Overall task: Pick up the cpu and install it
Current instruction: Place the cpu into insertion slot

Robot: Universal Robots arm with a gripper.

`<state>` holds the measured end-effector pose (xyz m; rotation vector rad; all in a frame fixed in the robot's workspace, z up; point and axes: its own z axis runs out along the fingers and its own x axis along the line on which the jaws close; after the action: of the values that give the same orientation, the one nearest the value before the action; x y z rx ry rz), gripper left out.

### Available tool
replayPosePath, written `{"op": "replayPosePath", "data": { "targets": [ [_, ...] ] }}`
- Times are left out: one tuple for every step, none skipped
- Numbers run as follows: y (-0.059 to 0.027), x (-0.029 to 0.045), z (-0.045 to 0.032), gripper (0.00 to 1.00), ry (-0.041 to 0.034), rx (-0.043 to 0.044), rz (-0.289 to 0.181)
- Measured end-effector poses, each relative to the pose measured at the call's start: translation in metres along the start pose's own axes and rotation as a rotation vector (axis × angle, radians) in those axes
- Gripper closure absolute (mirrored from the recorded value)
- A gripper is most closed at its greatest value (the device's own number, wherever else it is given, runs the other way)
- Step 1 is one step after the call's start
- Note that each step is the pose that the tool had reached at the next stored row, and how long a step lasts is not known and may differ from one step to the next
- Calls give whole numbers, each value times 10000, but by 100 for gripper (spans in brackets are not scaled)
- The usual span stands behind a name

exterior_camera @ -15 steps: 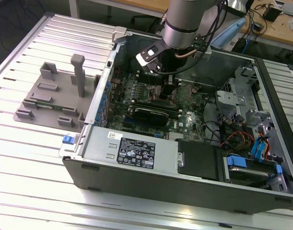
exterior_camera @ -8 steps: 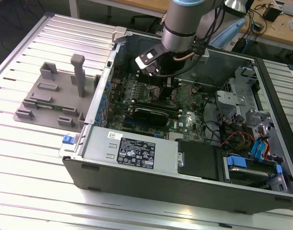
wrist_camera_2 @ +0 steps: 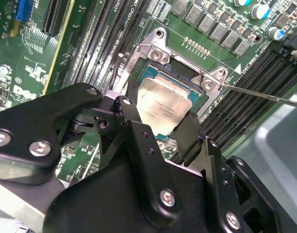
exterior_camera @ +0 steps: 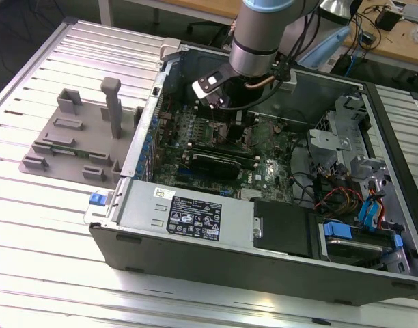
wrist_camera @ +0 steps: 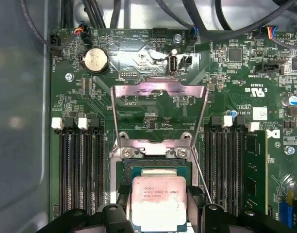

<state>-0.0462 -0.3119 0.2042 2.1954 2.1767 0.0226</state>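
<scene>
Install step in hand: cpu (wrist_camera: 159, 200) gripped, hovering over the open socket (wrist_camera: 153, 167).

In both wrist views the gripper (wrist_camera_2: 160, 121) has its fingers (wrist_camera_2: 131, 127) closed narrowly on two opposite edges of the chip, silver top up. The chip sits just above the socket recess and overlaps most of it, and I can't tell whether it touches the socket. The load plate (wrist_camera: 158, 90) is flipped up and clear, and the thin lever (wrist_camera_2: 265, 95) is swung out to one side. The exterior view puts the arm (exterior_camera: 263, 34) deep inside the computer case (exterior_camera: 195, 219). My read: pick done, seating not done. Seating calls for a chip square to the frame, level, lowered straight with no side load, since tilt risks the contacts.
</scene>
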Motion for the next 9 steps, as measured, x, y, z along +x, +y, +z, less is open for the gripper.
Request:
{"op": "replayPosePath", "data": {
  "targets": [
    [0, 4, 7, 46, -1, -30, -17],
    [-1, 8, 11, 46, 0, -52, -35],
    [-1, 10, 14, 46, 3, -71, -50],
    [-2, 14, 17, 46, 3, -90, -65],
    [-4, 22, 19, 46, 4, -101, -69],
    [-6, 32, 21, 46, 4, -108, -72],
    [-11, 44, 24, 46, 4, -119, -74],
    [-19, 61, 28, 46, 4, -134, -79],
    [-30, 66, 32, 46, 7, -143, -82]
  ]
}}
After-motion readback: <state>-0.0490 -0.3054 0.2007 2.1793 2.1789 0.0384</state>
